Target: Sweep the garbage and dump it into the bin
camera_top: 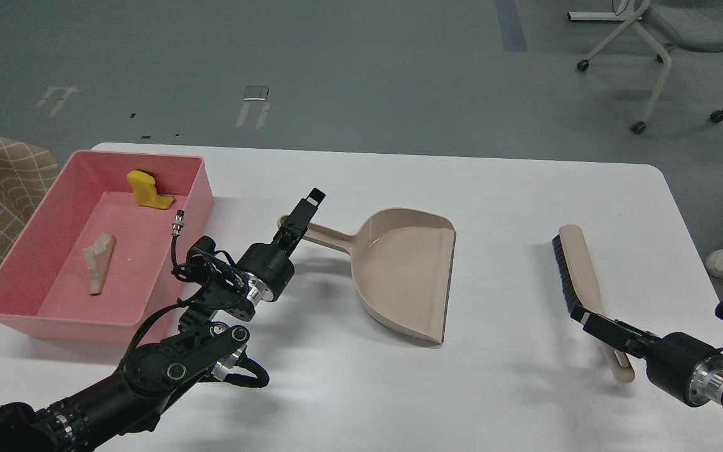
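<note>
Our left gripper [302, 216] sits over the end of the dustpan [399, 273] handle. One finger sticks up above the handle and the other parts are down against it, but we can't tell from this angle how far apart the fingers are or whether they actually clamp the handle. The left arm comes in from the lower left edge, elbow low over the table [493, 389], wrist angled up and to the right, cable looped beside the wrist just by the bin's near right corner.

Our right gripper [590, 321] is at the brush [581, 282], fingers around the lower part of its beige handle, near the end of the bristles. It looks closed on the handle, narrow gap. The right arm enters from the lower right edge, wrist pointing left and slightly up. The brush lies flat on the table, bristles facing left, well apart from the dustpan.

The dustpan lies flat on the table mid-frame, its wide mouth toward the right, with nothing inside it.

The pink bin [54, 314] sits on the table's left side. Both garbage pieces are inside it: the yellow chunk [147, 190] near the far wall, the bread slice [99, 258] on the floor toward the left wall. They are well apart from each other.
</note>
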Controlling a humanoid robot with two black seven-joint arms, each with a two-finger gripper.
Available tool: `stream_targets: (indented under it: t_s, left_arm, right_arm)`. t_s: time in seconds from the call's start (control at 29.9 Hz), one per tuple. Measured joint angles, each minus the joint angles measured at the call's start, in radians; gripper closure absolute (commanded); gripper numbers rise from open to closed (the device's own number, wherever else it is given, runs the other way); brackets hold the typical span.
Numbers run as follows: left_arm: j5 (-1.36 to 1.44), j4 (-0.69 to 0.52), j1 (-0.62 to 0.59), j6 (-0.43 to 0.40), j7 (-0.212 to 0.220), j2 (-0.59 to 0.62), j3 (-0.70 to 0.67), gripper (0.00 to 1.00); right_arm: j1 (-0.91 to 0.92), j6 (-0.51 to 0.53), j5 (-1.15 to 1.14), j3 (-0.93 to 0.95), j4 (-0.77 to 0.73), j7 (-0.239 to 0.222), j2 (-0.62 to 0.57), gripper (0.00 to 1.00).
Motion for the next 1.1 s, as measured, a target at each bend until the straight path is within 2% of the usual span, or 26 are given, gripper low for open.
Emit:
stream_targets:
  t_s: [0.84,0.94,1.1]
  left_arm:
    - [0.001,-0.007,0.034,0.003,0.000,0.066,0.001,0.02]
    - [0.001,-0.043,0.054,0.003,0.000,0.090,0.000,0.02]
    - [0.000,-0.181,0.118,0.004,-0.001,0.170,-0.002,0.02]
  right_arm:
    - [0.003,0.000,0.001,0.000,0.000,0.002,0.000,0.02]
    - [0.006,0.000,0.000,0.000,0.000,0.002,0.000,0.02]
    - [0.007,0.000,0.000,0.000,-0.001,0.002,-0.001,0.02]
